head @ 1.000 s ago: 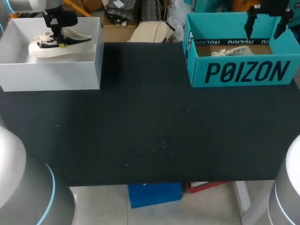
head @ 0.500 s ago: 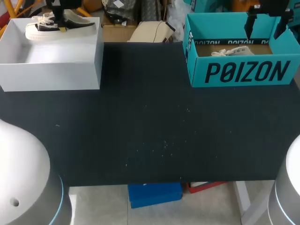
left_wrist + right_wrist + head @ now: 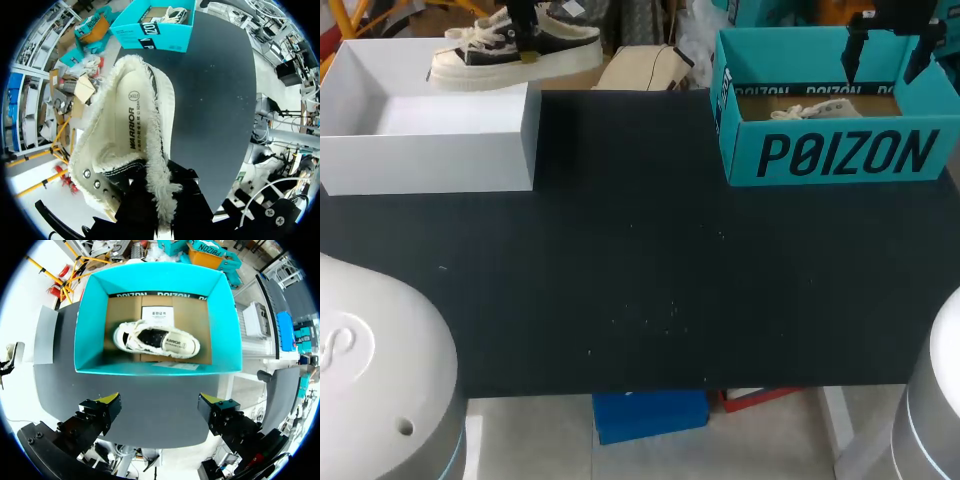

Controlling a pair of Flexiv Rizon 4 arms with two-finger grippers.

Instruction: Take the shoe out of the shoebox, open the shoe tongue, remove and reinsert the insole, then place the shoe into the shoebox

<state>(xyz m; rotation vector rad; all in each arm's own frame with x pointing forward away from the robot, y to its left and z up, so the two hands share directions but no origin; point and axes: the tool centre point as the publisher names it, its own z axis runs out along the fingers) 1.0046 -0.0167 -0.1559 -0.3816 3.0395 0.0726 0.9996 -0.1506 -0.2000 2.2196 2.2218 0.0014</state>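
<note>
Grips the black-and-cream shoe (image 3: 132, 130) by its collar in the closed left pincer (image 3: 525, 35), aloft and out of the white shoebox (image 3: 430, 160) below it. Holds the right pincer (image 3: 160, 401) wide open and empty over the teal shoebox (image 3: 155, 367) on the desk (image 3: 640, 290), a cream shoe (image 3: 157, 340) lying inside, ahead of its fingers.

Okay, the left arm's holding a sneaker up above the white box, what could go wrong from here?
1. The left end effector pinches the sneaker only by one collar edge, so it may slip or swing.
2. It hangs near the back wall of the white box and the far edge of the table; a drop might land off the table.
</note>
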